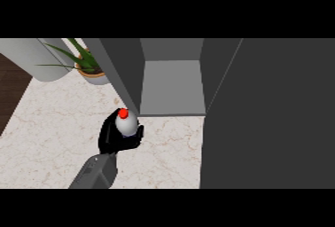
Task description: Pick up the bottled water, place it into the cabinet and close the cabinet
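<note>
The bottled water is a white bottle with a red cap, seen from above and held upright over the marble counter. My left hand is curled round it, black fingers wrapping both sides and hiding its lower part. It hangs just in front of the left wall of the open grey cabinet, near the shelf's front left corner. The cabinet door stands swung open at the right and fills that side of the view. My right hand does not show.
A potted plant stands at the back left beside a pale grey cylinder. Dark wooden floor lies past the counter's left edge. The cabinet shelf holds nothing visible.
</note>
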### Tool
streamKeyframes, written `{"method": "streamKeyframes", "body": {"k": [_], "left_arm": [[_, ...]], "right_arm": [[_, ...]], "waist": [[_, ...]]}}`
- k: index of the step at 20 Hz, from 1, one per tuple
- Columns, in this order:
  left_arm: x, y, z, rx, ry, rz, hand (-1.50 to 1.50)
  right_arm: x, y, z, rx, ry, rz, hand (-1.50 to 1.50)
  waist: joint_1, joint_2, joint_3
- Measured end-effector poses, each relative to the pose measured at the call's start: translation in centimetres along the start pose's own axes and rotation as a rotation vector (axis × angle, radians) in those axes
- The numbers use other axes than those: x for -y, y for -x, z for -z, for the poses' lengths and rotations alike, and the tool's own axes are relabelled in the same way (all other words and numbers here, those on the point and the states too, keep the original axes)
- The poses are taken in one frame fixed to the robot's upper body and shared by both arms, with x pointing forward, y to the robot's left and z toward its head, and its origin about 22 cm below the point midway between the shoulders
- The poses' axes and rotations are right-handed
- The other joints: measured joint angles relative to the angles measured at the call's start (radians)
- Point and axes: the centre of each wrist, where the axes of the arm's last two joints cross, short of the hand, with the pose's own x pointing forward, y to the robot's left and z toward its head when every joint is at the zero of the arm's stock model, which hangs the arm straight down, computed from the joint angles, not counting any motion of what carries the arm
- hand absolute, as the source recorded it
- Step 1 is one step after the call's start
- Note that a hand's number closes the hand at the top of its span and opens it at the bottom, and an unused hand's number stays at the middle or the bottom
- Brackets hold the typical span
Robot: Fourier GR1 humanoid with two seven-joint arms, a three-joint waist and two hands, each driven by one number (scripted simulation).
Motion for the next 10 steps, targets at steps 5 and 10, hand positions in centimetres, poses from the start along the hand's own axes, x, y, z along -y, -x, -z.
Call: {"method": "streamKeyframes", "body": {"k": [5, 10], "left_arm": [[4.5, -2.2, 2.3, 0.032, 0.038, 0.087, 1.50], [9.0, -4.4, 4.9, 0.042, 0.051, 0.136, 1.50]], "right_arm": [[0.1, 0.0, 0.1, 0.002, 0.008, -0.004, -1.50], [0.5, 0.0, 0.2, -0.001, 0.004, -0.016, -1.50]], "waist": [[0.002, 0.000, 0.000], [-0.007, 0.004, -0.001]]}}
